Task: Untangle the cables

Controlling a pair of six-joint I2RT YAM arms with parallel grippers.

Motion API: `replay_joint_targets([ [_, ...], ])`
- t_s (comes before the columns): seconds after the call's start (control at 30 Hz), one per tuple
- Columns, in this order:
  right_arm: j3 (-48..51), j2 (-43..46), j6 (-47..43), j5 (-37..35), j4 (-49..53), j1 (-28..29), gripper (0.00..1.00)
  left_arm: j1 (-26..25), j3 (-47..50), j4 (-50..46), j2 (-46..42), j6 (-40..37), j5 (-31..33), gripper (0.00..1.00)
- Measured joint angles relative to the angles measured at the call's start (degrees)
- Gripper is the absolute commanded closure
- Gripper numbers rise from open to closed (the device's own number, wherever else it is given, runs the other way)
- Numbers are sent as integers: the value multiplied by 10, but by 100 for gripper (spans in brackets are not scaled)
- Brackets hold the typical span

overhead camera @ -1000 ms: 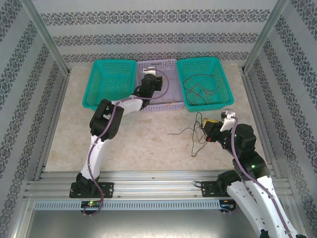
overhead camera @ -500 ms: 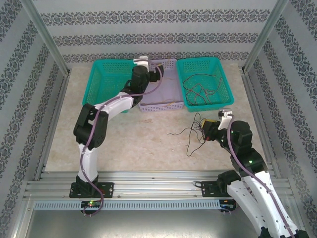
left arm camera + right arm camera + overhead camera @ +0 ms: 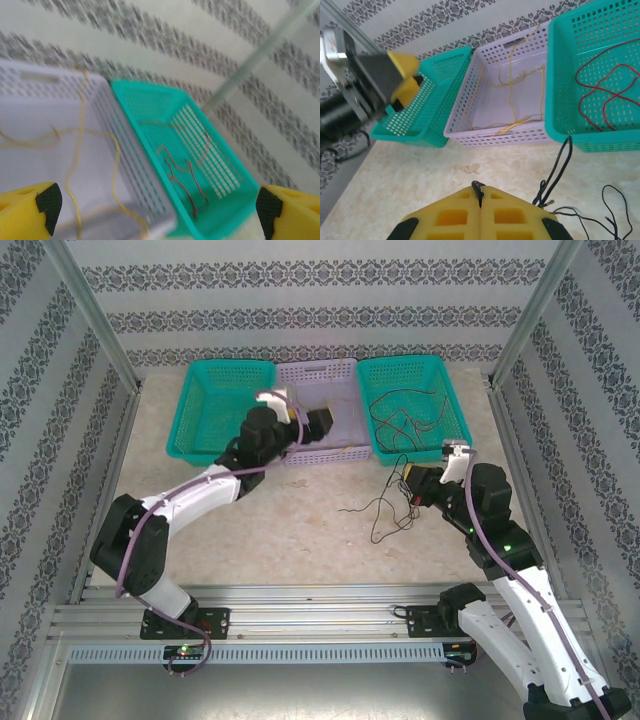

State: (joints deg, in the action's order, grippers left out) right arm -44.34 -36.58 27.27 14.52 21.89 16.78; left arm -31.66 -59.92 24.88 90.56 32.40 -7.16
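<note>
Standing in a row along the far edge of the desk (image 3: 290, 520) are three baskets: a teal one on the left (image 3: 215, 405), a lilac one in the middle (image 3: 345, 390) and a second teal one on the right (image 3: 400, 359), their side walls close together. The lilac basket holds the yellow cables (image 3: 511, 90). The longest strands run far to near along its floor, one climbs over the far wall, and a small bunch lies along the near wall. The right basket holds the red cables (image 3: 603, 107), which lie in loose curves across its floor.

The black cables (image 3: 385, 510) lie on the desk in front of the right basket, just left of the right arm. Their loose tangle is longer far to near than it is wide. In the right wrist view a doubled strand rises to the foot of the right basket's front wall. In the top view one thin end points left and another trails toward the near edge.

The left end effector (image 3: 159, 202) hangs above the lilac basket with its yellow pads spread wide and nothing between them. The right end effector (image 3: 479, 192) is held high beside the black tangle, pads pressed together, with a bit of black strand showing at their seam.
</note>
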Motion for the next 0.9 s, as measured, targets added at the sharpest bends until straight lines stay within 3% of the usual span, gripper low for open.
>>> replay_joint_targets([
  [0.2,-12,0,20,35,-12,0,100,-83,76,11,-7,6,-58,2],
  [0.43,-27,8,35,57,-12,0,100,-133,157,65,-6,24,-127,4],
  [0.9,-27,0,44,61,-12,0,100,-175,187,125,-6,28,-200,0],
])
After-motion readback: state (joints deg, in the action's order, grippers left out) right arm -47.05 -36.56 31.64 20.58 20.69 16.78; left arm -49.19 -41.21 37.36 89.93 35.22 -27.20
